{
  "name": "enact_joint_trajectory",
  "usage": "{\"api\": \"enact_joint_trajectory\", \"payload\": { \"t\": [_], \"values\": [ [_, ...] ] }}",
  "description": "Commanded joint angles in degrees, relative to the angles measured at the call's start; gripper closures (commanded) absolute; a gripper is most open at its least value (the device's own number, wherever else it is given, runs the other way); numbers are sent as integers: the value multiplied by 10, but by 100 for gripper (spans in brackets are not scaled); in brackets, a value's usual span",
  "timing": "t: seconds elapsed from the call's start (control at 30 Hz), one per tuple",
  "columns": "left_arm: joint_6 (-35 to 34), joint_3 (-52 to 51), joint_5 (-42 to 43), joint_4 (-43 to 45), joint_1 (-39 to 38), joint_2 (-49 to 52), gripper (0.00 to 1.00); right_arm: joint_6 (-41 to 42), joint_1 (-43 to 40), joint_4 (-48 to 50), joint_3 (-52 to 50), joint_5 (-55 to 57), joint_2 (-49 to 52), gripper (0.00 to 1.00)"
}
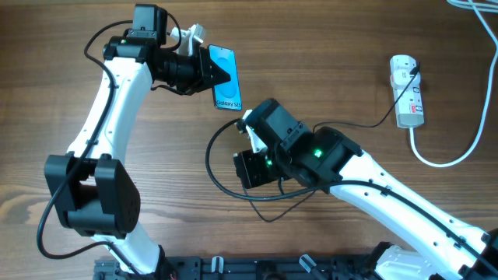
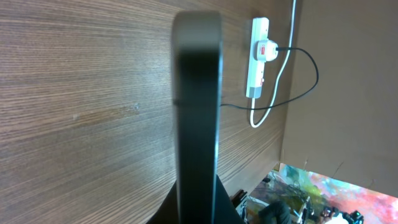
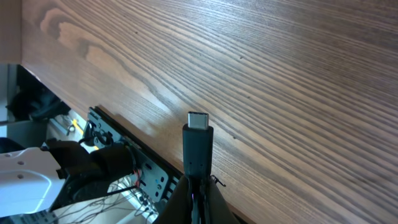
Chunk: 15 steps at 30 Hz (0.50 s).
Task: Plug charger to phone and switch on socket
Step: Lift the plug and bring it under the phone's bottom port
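The phone (image 1: 226,78), with a cyan screen and dark border, is held by my left gripper (image 1: 208,74), which is shut on its side. In the left wrist view the phone (image 2: 198,106) shows edge-on as a dark bar between the fingers (image 2: 198,208). My right gripper (image 1: 249,168) is shut on the charger's dark connector (image 3: 199,134), whose metal tip sticks out past the fingers (image 3: 196,199). It sits below and right of the phone, apart from it. The thin black charger cable (image 1: 212,167) loops beside it. The white socket (image 1: 408,92) lies at the far right.
The socket also shows in the left wrist view (image 2: 259,59), with a red switch and a white plug in it. Its thick white lead (image 1: 447,162) curves toward the right table edge. A black rail (image 1: 233,268) runs along the table's front edge.
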Motion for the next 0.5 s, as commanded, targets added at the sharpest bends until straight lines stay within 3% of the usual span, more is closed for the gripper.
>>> {"api": "enact_joint_trajectory", "payload": {
  "t": [0.0, 0.07, 0.2, 0.3, 0.47],
  "values": [
    [42, 2, 39, 0, -1, -17, 96, -13, 3, 12, 0, -4, -11, 95],
    [104, 2, 129, -7, -1, -17, 96, -5, 2, 20, 0, 22, -11, 96],
    [104, 2, 141, -30, -1, -17, 96, 49, -5, 42, 0, 70, -11, 96],
    [166, 2, 230, -49, -2, -17, 96, 49, -25, 74, 0, 51, -11, 96],
    [168, 2, 219, -57, -14, -17, 96, 46, -57, 82, 0, 18, -11, 96]
  ]
}}
